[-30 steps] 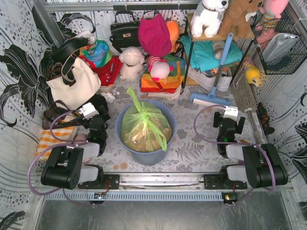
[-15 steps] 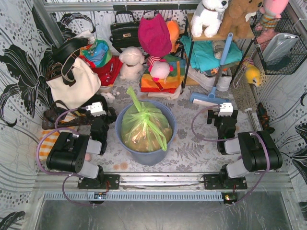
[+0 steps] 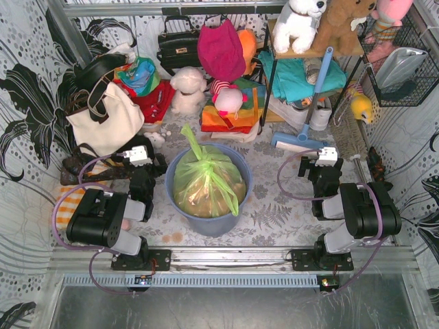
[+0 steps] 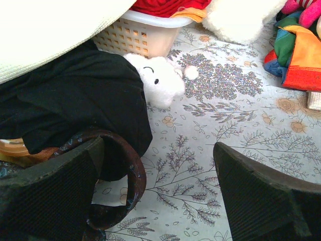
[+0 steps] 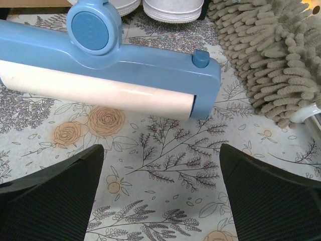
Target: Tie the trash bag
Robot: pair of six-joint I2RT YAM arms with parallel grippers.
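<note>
1. The trash bag (image 3: 207, 179) is sitting in the round blue bin (image 3: 206, 225) at the middle of the floral table cover (image 3: 274, 212), between the two arms. It is filling the bin's mouth.
2. Its lime-green plastic is showing crumpled brown paper through it. Its top is gathering into a twisted tail that is sticking up toward the far side, and a loose strip is hanging down its near right side.
3. The left gripper (image 3: 142, 147) is hanging just left of the bin, apart from the bag, with its jaws spread wide and holding nothing.
4. In the left wrist view, the left gripper (image 4: 158, 150) is facing a black cloth (image 4: 75, 105), a small white plush toy (image 4: 158, 80) and a white slatted basket (image 4: 145, 32).
5. The right gripper (image 3: 328, 155) is hanging well to the right of the bin, its jaws also spread wide and gripping nothing.
6. In the right wrist view, bare floral cover is lying between its fingers, and a blue roller head (image 5: 110, 65) is lying just beyond them, with a beige chenille mop pad (image 5: 271, 55) beside it on the right.
7. A cream tote bag (image 3: 103, 120) is standing beyond the left arm, by the patterned wall.
</note>
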